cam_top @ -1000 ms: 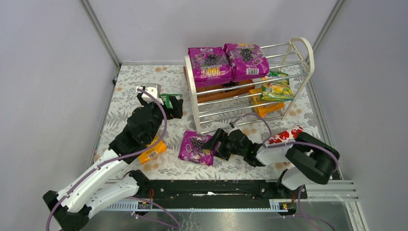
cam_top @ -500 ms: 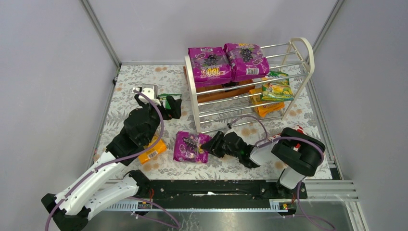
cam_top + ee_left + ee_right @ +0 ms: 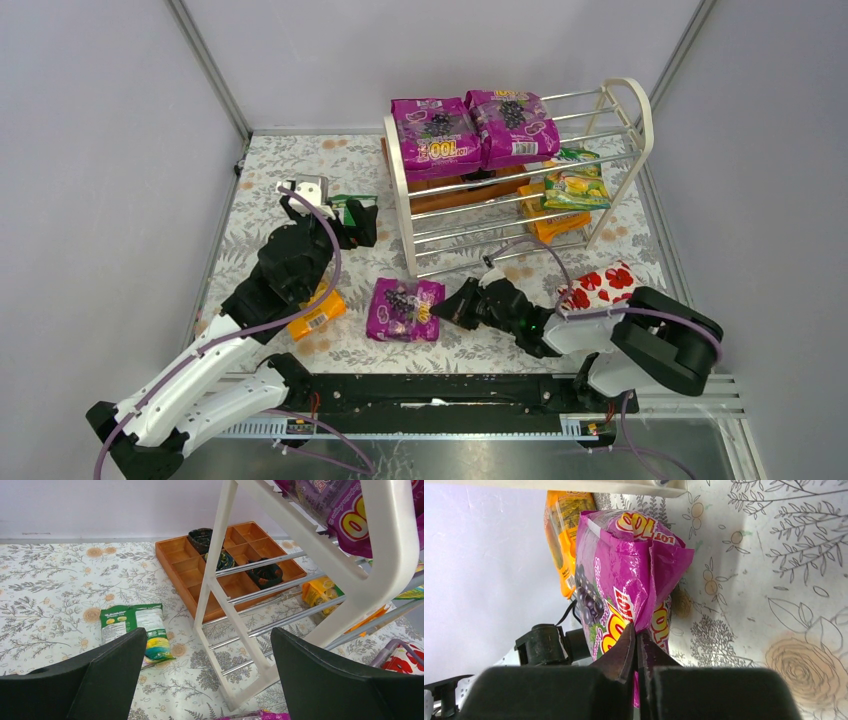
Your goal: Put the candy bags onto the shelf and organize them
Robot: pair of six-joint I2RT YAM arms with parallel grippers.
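Since half a second back, my right elbow swings out toward the lower right, uncovering the heart pack [image 3: 600, 285], and the magenta bag [image 3: 404, 310] slides slightly right. The right gripper [image 3: 636, 647] is pinched tight on that bag's edge, which I judge a fair hold for lifting. The bag lies low centre, near the shelf [image 3: 400, 200] foot, an edge to clear. The left gripper [image 3: 207, 635] gapes wide, empty, beside the green bag [image 3: 134, 630].

Orange bag [image 3: 322, 314] half beneath left arm [image 3: 288, 265]
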